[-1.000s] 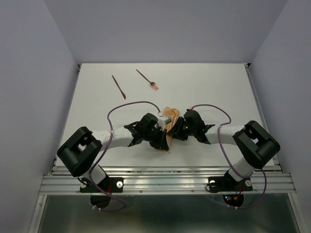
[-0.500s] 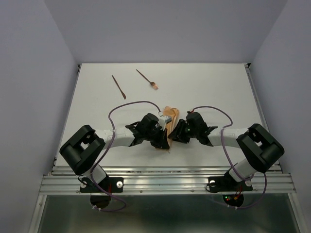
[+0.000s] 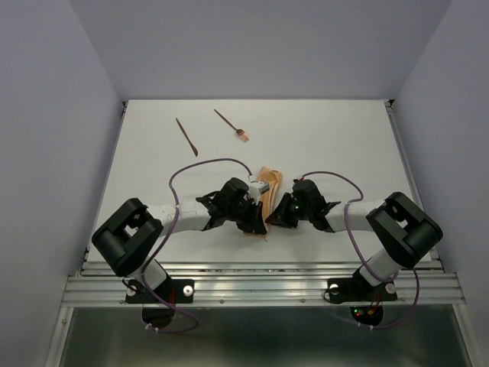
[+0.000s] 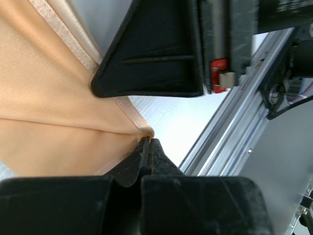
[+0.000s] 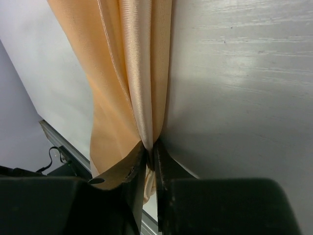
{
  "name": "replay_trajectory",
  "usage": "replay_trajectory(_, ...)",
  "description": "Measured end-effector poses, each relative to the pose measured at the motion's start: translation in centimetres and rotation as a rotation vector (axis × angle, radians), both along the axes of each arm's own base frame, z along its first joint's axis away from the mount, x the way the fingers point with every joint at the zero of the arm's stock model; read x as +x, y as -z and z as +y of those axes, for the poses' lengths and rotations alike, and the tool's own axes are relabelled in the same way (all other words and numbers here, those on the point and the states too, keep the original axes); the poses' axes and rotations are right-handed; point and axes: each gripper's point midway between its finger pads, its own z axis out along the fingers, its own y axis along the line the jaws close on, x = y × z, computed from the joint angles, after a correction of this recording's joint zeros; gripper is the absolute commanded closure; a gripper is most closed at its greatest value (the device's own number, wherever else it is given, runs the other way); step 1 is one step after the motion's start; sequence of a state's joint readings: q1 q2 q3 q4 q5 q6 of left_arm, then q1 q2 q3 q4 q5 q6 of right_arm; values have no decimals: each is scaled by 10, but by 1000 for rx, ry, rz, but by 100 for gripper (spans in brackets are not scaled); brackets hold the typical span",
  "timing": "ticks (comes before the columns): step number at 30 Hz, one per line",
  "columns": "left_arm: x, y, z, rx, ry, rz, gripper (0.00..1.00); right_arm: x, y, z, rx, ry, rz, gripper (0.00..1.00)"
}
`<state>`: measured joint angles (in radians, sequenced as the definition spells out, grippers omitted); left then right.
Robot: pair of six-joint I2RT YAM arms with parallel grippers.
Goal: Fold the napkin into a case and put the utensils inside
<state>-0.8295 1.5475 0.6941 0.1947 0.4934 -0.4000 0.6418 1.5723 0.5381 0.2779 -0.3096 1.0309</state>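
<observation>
We find the left gripper (image 4: 148,142) pinched shut on the napkin (image 3: 273,180) hem, the right gripper (image 5: 149,147) clamped on its fold, near the table (image 3: 328,138) front; 2 utensils (image 3: 187,137) lie well beyond.

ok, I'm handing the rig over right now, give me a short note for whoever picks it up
Left gripper: shut, pinching an edge of the napkin.
Right gripper: shut on a bunch of napkin folds, facing the left one.
Napkin: gathered narrow between the two grippers; no finished case visible.
Utensils: forked utensil and plain utensil lie apart at the far left of the table, clear of both arms.
Done: folding begun. Left: finish the case, then put both utensils inside.
</observation>
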Motion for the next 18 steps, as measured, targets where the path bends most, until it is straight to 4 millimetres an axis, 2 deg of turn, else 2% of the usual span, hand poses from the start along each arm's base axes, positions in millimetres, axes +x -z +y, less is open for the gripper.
replay_trajectory(3, 4, -13, 2, -33, -6, -10, 100, 0, 2, 0, 0, 8, 8, 91)
replay_trajectory(8, 34, -53, 17, -125, -83, -79, 100, 1, 3, 0, 4, 10, 6, 92)
replay_trajectory(10, 42, -63, 20, -142, -104, -99, 100, 1, 3, 0, 3, 10, 6, 92)
replay_trajectory(15, 45, -65, 19, -138, -108, -93, 100, 2, 3, 0, -1, 9, 1, 92)
replay_trajectory(18, 43, -53, 20, -115, -112, -55, 100, 2, 4, -1, -7, 8, -3, 84)
